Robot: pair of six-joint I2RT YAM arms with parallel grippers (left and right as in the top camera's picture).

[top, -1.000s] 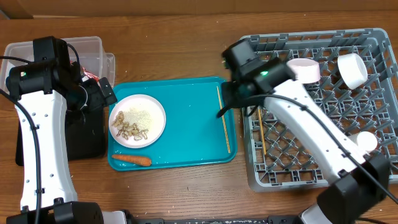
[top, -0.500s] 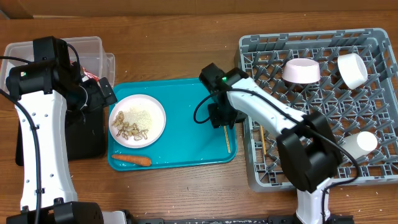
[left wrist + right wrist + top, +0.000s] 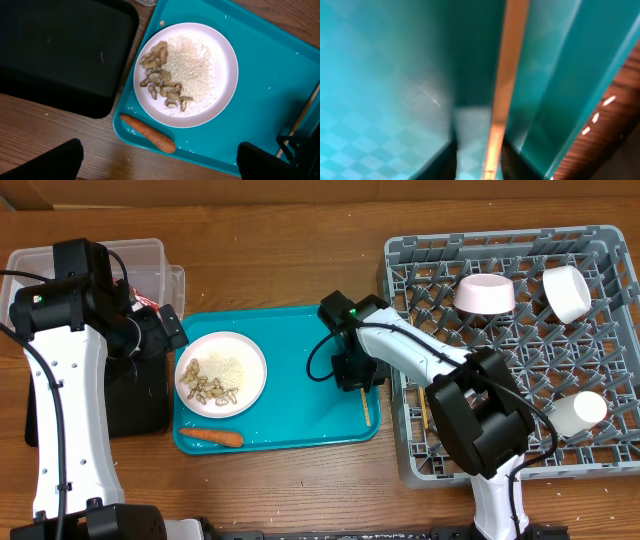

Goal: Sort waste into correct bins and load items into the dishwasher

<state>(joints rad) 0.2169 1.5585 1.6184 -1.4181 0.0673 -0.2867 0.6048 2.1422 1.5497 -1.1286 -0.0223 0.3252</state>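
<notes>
**Right gripper down on the tray's chopstick**

One thin wooden chopstick (image 3: 366,408) lies lengthwise along the right side of the teal tray (image 3: 300,340), just inside its raised rim. The right gripper (image 3: 354,376) is down over the middle of it. In the right wrist view its two fingers (image 3: 512,162) stand close on either side of the stick. That picture is too blurred to tell whether they pinch it.

A second chopstick (image 3: 424,412) lies on the lattice floor of the grey rack (image 3: 440,472), near the left wall and partly under the right arm. Deeper in the rack are a pinkish bowl (image 3: 485,293), a white cup (image 3: 566,292) toward the far right corner, and a small white vessel (image 3: 580,410) by the right wall.

On the left half of the teal tray sits the round white plate (image 3: 227,75), carrying white rice (image 3: 187,65) and brownish bits (image 3: 160,82). The orange stick (image 3: 147,134) lies on the tray just beside the plate, at the near edge. Loose grains dot the tray and the wood around it.

The black tray (image 3: 60,50) sits just beside the teal one, to its left. The clear tub (image 3: 150,255) is behind it, with a scrap of red wrapper (image 3: 145,302) showing at its near edge. The left gripper (image 3: 160,165) hovers above, its fingers spread wide with nothing between them.

Everything rests on a brown wood-grain table (image 3: 290,270) that fills the overhead view.
</notes>
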